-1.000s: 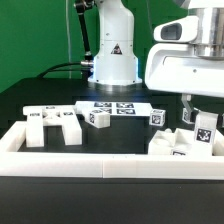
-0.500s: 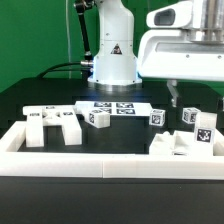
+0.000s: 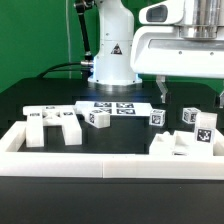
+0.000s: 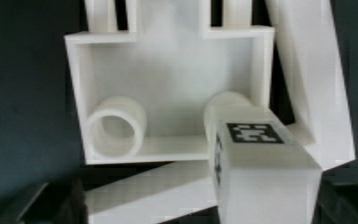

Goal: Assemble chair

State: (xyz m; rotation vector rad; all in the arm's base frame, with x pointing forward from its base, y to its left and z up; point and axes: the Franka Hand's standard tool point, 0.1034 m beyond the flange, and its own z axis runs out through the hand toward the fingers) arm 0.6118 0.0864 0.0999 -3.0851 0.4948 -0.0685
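Chair parts (image 3: 52, 124) — smooth matt white plastic; table (image 3: 112, 140) — matt black.

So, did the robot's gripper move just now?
Yes. The gripper went up, higher above the chair parts and the fixed marker board than before.

— How's the light?
— Bright and even. The white chair parts (image 3: 52, 125) stand out clearly against the black counter (image 3: 120, 140), and shadows are faint.
— Sharpness?
— Both views are coarse. The wrist view is softer, and its near tag (image 4: 252, 135) is slightly blurred
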